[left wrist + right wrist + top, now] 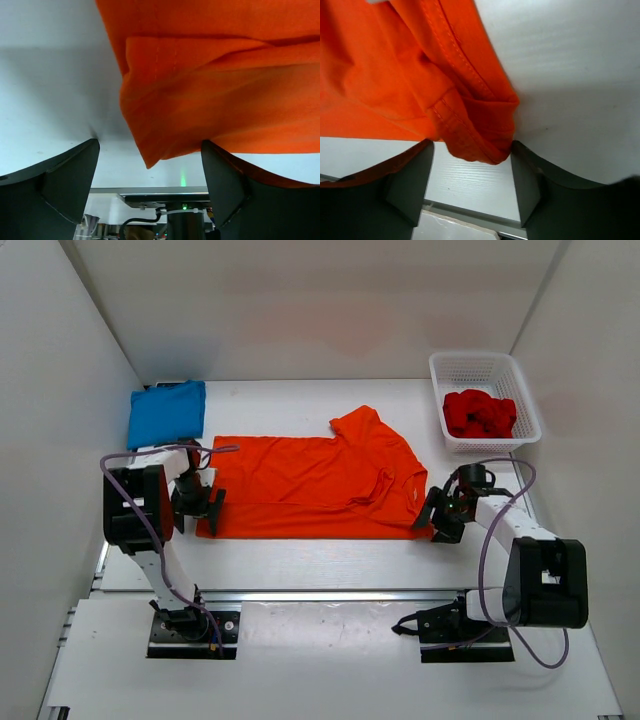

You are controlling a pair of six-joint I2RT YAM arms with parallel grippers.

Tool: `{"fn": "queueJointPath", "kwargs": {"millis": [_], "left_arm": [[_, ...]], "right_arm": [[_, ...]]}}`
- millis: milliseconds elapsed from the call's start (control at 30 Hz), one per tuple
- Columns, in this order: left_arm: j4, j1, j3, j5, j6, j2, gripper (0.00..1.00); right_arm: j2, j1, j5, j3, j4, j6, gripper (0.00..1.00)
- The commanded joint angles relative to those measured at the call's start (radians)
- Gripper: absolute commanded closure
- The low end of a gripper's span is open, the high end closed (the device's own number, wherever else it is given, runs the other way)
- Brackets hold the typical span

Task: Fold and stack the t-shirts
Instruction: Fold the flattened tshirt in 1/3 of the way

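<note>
L claw (150,150) wide at shirt (310,480) hem; R claw (471,147) round a fold, grip can't be told. Fold may be dragged if snagged.

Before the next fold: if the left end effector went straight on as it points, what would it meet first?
Probably the orange shirt: its corner lies just ahead between the open fingers of the left end effector; depth is unclear.
</note>
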Motion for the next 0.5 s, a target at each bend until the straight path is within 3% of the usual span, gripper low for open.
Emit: {"fn": "queueJointPath", "kwargs": {"millis": [0,67,133,167,233,300,467], "left_arm": [[0.004,0.002,-0.01,0.036,-0.031,-0.038,0.08],[0.016,0.005,-0.026,0.037,-0.034,-0.041,0.19],[0.03,-0.003,-0.051,0.023,-0.036,-0.036,0.39],[0.039,-0.001,-0.057,0.019,-0.033,-0.03,0.44],[0.044,-0.003,-0.065,0.002,-0.031,-0.024,0.73],[0.038,-0.001,-0.074,-0.009,-0.034,-0.025,0.88],[0.021,-0.001,-0.077,-0.023,-0.007,-0.064,0.91]], "right_arm": [[-0.002,-0.014,-0.015,-0.043,0.044,0.063,0.42],[-0.019,-0.044,-0.018,-0.087,0.08,0.077,0.5],[-0.049,-0.082,-0.024,-0.13,0.129,0.083,0.69],[-0.062,-0.102,-0.035,-0.138,0.133,0.08,0.78],[-0.069,-0.114,-0.031,-0.147,0.138,0.075,0.9],[-0.076,-0.114,-0.014,-0.15,0.126,0.067,1.0],[-0.119,-0.123,-0.008,-0.137,0.048,0.083,1.0]]}}
